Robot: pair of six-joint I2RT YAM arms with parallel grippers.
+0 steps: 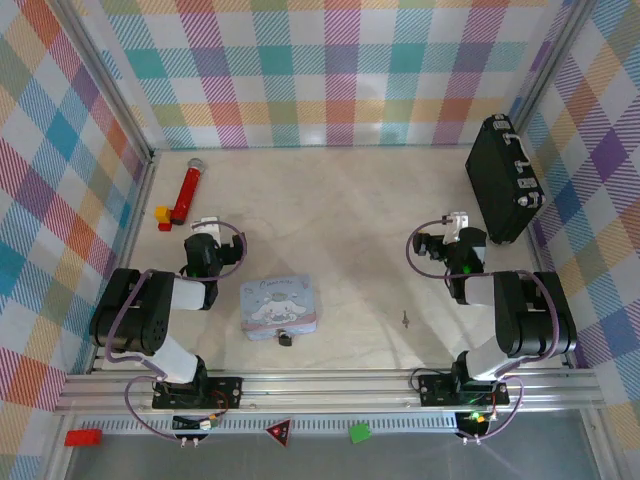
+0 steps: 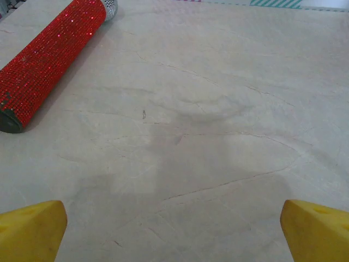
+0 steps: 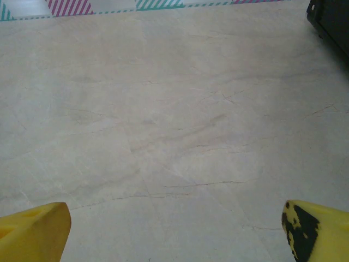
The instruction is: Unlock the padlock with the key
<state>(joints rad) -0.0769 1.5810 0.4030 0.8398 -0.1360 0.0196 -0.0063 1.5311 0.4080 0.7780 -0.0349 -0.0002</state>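
Note:
The tiny dark padlock (image 1: 285,339) lies against the near edge of the pale blue cartoon tin (image 1: 279,306), low in the middle of the top view. The thin grey key (image 1: 405,319) lies on the bare table to the right of it. My left gripper (image 1: 206,226) is folded back over its arm at the left, far from both. It is open, its yellow fingertips (image 2: 32,226) spread wide over bare table. My right gripper (image 1: 459,222) is folded back at the right, farther back than the key. It is open too, with yellow fingertips (image 3: 35,229) apart and nothing between them.
A red glittery microphone-shaped toy (image 1: 187,188) lies at the back left, its barrel (image 2: 49,54) ahead of my left gripper. Small red and yellow blocks (image 1: 162,217) sit beside it. A big black briefcase (image 1: 502,178) stands at the back right, its corner (image 3: 331,22) showing.

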